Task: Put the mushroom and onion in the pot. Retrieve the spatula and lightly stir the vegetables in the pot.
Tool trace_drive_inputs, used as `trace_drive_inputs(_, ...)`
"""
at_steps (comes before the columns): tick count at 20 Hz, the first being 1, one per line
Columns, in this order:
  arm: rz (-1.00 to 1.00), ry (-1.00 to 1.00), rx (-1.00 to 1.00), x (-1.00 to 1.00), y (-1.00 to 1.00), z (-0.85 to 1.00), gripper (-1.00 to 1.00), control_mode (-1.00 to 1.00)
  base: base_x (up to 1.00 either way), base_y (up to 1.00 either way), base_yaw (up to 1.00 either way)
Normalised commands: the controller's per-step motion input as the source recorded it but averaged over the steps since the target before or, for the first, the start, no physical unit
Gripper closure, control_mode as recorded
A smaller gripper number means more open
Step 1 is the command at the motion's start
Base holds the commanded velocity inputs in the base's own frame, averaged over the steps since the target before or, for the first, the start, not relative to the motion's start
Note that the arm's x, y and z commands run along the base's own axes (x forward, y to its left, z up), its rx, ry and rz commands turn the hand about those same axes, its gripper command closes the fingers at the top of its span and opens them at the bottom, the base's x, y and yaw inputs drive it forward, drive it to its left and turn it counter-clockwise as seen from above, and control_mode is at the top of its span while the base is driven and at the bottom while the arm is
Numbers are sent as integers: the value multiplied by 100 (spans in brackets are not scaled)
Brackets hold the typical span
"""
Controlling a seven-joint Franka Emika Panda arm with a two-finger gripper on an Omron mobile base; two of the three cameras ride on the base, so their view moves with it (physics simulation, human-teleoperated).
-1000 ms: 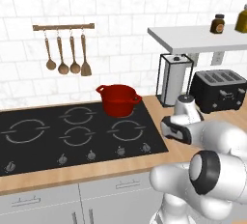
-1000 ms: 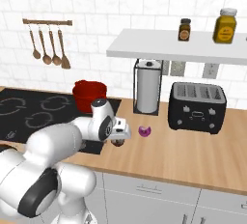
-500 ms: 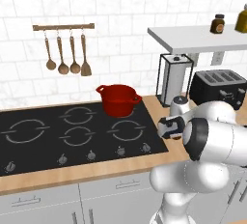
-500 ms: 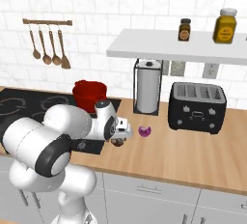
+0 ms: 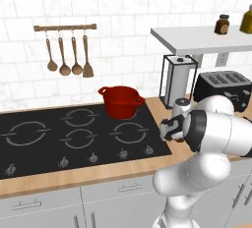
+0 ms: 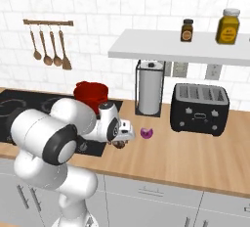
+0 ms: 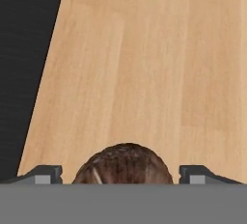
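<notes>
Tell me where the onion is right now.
In the right base view the onion lies on the wooden counter, just right of the gripper and in front of the paper towel holder.

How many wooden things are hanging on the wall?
4, all in a row on the rail above the stove: three round spoons, then the flat spatula at the right end. None look hidden.
</notes>
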Motion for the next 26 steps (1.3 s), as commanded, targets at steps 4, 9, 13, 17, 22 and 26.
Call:
trace_drive_inputs(4, 0, 0, 0, 0, 0, -2, 100, -100, 0, 0, 0)
trace_drive_inputs(9, 0, -6, 2, -33, 0, 35, 100, -100, 0, 0, 0)
trace_drive_inputs(13, 0, -23, 2, -65, 27, 100, 100, -100, 0, 0, 0)
trace_drive_inputs(17, 0, -21, 0, -42, 70, 100, 100, -100, 0, 0, 0)
trace_drive_inputs(22, 0, -12, 5, -4, 89, 100, 100, -100, 0, 0, 0)
trace_drive_inputs(26, 0, -12, 5, 6, 67, 100, 100, -100, 0, 0, 0)
